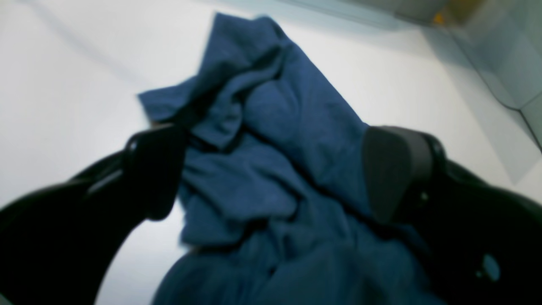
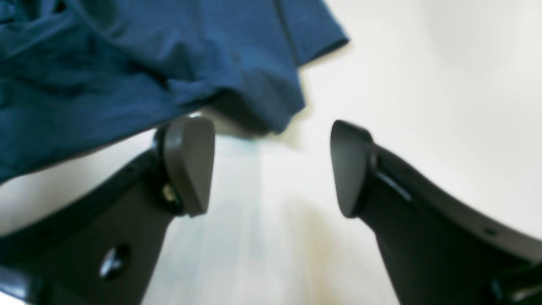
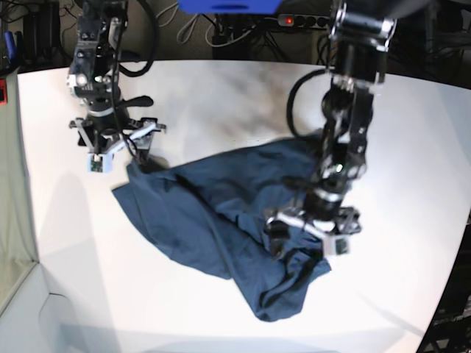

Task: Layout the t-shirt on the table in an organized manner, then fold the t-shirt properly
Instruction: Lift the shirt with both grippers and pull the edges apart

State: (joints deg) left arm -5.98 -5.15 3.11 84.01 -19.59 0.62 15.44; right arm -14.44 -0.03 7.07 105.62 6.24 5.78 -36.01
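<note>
The navy t-shirt (image 3: 213, 213) lies crumpled on the white table (image 3: 221, 95), spread from the left-centre to a bunched heap at the front right. My left gripper (image 3: 312, 231) hovers over that bunched right part. In the left wrist view it (image 1: 273, 173) is open wide, with rumpled t-shirt (image 1: 271, 127) cloth lying beneath and between the fingers (image 1: 394, 169). My right gripper (image 3: 118, 145) stands at the shirt's upper left corner. In the right wrist view it (image 2: 269, 167) is open over bare table, and the t-shirt's hemmed edge (image 2: 106, 72) lies just beyond its left finger (image 2: 188, 165).
Cables and a power strip (image 3: 294, 20) run behind the table's far edge. The table's curved edge (image 3: 449, 265) falls away at the right, and its left edge (image 3: 26, 220) borders a grey floor strip.
</note>
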